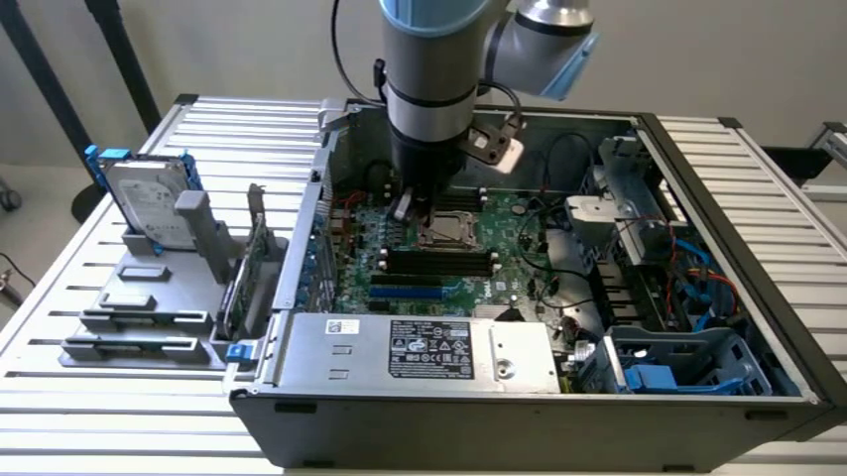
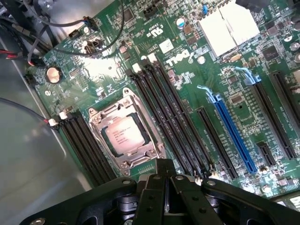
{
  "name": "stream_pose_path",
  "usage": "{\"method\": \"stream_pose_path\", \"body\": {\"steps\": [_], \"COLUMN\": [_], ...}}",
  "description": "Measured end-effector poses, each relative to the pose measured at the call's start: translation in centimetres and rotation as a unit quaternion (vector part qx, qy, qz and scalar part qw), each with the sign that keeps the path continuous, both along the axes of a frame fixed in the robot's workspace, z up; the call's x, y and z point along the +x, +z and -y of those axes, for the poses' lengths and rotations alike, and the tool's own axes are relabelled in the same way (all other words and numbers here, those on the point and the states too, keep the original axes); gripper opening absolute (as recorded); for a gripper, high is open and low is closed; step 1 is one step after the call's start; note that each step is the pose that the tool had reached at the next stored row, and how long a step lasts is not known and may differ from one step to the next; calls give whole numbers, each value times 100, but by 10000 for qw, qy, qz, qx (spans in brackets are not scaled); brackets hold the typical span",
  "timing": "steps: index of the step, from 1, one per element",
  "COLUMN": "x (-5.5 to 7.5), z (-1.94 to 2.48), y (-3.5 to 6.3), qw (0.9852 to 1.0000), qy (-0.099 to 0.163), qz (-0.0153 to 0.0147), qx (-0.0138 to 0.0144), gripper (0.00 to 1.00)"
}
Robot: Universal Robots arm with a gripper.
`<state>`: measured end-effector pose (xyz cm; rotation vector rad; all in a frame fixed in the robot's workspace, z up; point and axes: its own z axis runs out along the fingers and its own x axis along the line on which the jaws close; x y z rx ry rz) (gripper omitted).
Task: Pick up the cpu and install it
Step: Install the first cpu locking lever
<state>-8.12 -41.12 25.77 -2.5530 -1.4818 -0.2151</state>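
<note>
A robot arm reaches into an open computer case. The cpu (image 2: 124, 135) already lies in the motherboard socket (image 2: 125, 136). The claw (image 2: 164, 180), shut and empty, hovers just beside it, at its five o'clock. Dropping lower, it could strike the socket frame.

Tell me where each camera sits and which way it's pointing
Exterior view: off the arm, raised, looking down into the open computer case; the arm reaches in over the motherboard.
Wrist view: on the wrist, facing down at the motherboard; the shut end effector shows.
Shared: the cpu lying in its socket.
</note>
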Motion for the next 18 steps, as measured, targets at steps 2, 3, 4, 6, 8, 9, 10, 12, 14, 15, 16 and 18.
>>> {"method": "stream_pose_path", "body": {"steps": [2, 3, 4, 6, 8, 9, 10, 12, 14, 15, 16, 18], "x": [0, -1, -2, -3, -3, -3, -3, -5, -6, -7, -8, -8], "z": [-1, -5, -10, -18, -23, -26, -29, -36, -41, -42, -43, -45], "y": [-19, -33, -47, -74, -101, -110, -119, -132, -146, -153, -161, -180], "qw": [10000, 10000, 10000, 9999, 9998, 9998, 9997, 9995, 9993, 9992, 9991, 9989], "qy": [-2, -16, -39, -103, -176, -210, -246, -307, -354, -373, -392, -427], "qz": [0, 0, 0, -1, -8, -17, -29, -63, -106, -131, -152, -185], "qx": [-1, 0, 0, 0, 0, -1, -1, -3, -2, -2, -3, -5], "gripper": [11, 11, 11, 11, 11, 11, 11, 11, 11, 11, 11, 11]}}
